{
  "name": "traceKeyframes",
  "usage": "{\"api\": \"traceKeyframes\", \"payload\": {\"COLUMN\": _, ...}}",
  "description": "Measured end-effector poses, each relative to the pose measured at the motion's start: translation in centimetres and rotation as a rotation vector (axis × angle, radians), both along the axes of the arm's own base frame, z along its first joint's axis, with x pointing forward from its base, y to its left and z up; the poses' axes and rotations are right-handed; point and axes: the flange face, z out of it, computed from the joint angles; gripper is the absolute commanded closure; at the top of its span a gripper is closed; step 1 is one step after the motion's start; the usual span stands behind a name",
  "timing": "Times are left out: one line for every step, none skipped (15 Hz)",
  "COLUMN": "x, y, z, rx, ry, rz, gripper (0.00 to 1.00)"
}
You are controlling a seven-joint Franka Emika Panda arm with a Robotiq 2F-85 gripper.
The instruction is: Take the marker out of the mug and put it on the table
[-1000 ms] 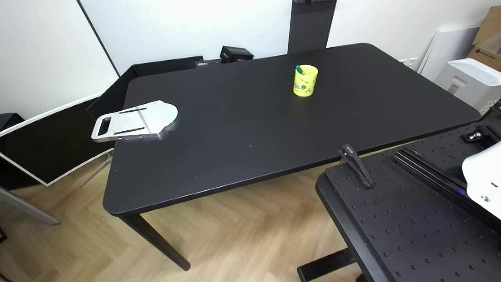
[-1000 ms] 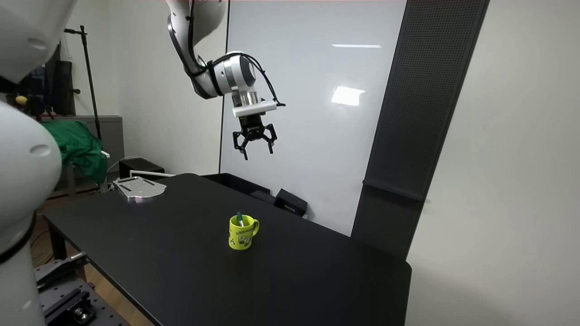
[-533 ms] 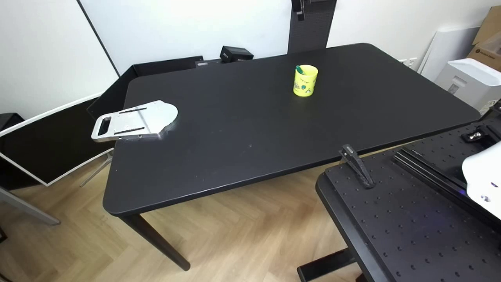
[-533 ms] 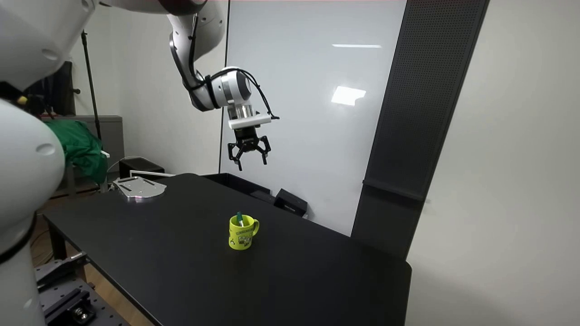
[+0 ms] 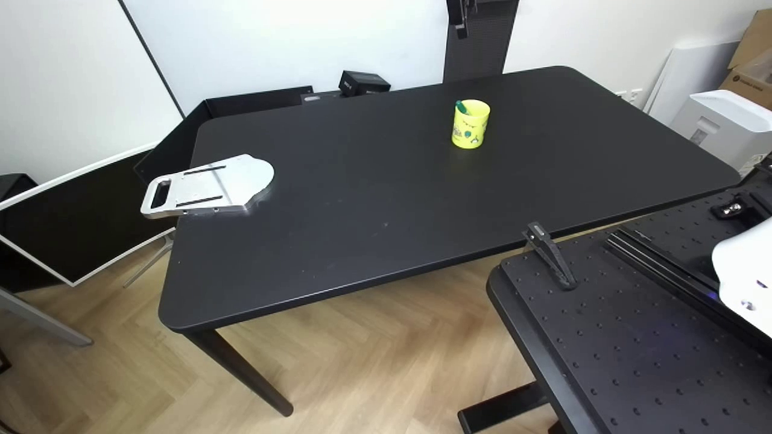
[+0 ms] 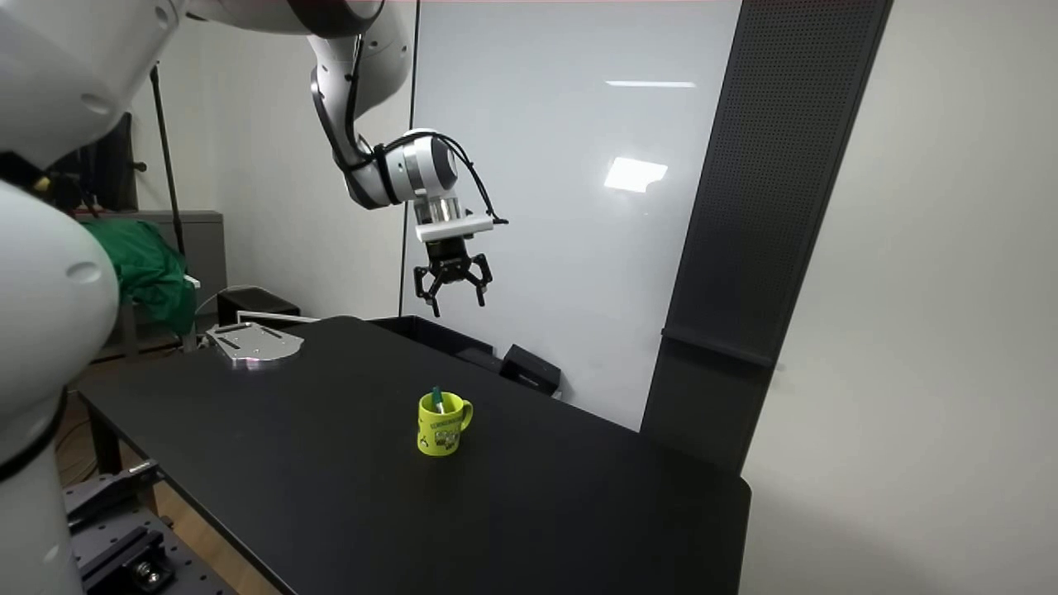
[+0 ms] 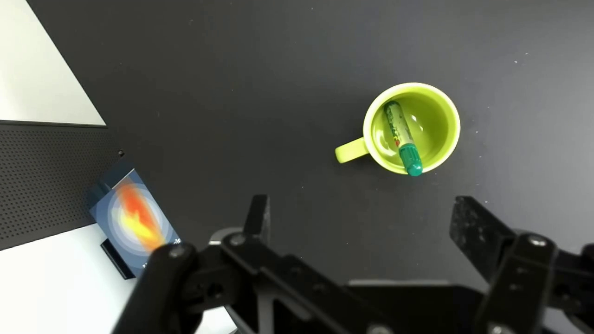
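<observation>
Wrist view: pincer (image 7: 362,204) spread wide; marker (image 7: 402,135) in mug (image 7: 429,123), past its rim; table (image 7: 278,116) around.

Whiteboard (image 6: 570,273): we see it behind the pincer (image 6: 459,307), glossy, carrying bright glare (image 6: 635,175).
Floor (image 5: 374,361): we see pale wood, below the pincer.
Cardboard box (image 5: 748,85): well apart from the pincer.

Below the jaws — well apart from them — the mug (image 6: 439,438) stands on the surface (image 6: 331,487), marker (image 7: 402,137) leaning inside.
</observation>
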Motion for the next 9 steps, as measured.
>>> {"api": "traceKeyframes", "payload": {"x": 0.0, "y": 0.0, "z": 0.0, "rx": 0.000, "ry": 0.000, "rz": 0.000, "gripper": 0.00}}
{"api": "traceKeyframes", "payload": {"x": 0.0, "y": 0.0, "z": 0.0, "rx": 0.000, "ry": 0.000, "rz": 0.000, "gripper": 0.00}}
{"api": "traceKeyframes", "payload": {"x": 0.0, "y": 0.0, "z": 0.0, "rx": 0.000, "ry": 0.001, "rz": 0.000, "gripper": 0.00}}
{"api": "traceKeyframes", "payload": {"x": -0.1, "y": 0.0, "z": -0.1, "rx": 0.000, "ry": 0.003, "rz": 0.001, "gripper": 0.00}}
{"api": "traceKeyframes", "payload": {"x": -0.1, "y": 0.1, "z": -0.4, "rx": 0.000, "ry": 0.006, "rz": 0.001, "gripper": 0.00}}
{"api": "traceKeyframes", "payload": {"x": -0.1, "y": 0.2, "z": -0.7, "rx": -0.001, "ry": 0.011, "rz": 0.002, "gripper": 0.00}}
{"api": "traceKeyframes", "payload": {"x": -0.2, "y": 0.3, "z": -1.2, "rx": -0.001, "ry": 0.018, "rz": 0.004, "gripper": 0.00}}
{"api": "traceKeyframes", "payload": {"x": -0.3, "y": 0.4, "z": -1.8, "rx": -0.002, "ry": 0.028, "rz": 0.006, "gripper": 0.00}}
{"api": "traceKeyframes", "payload": {"x": -0.4, "y": 0.5, "z": -2.5, "rx": -0.003, "ry": 0.038, "rz": 0.008, "gripper": 0.00}}
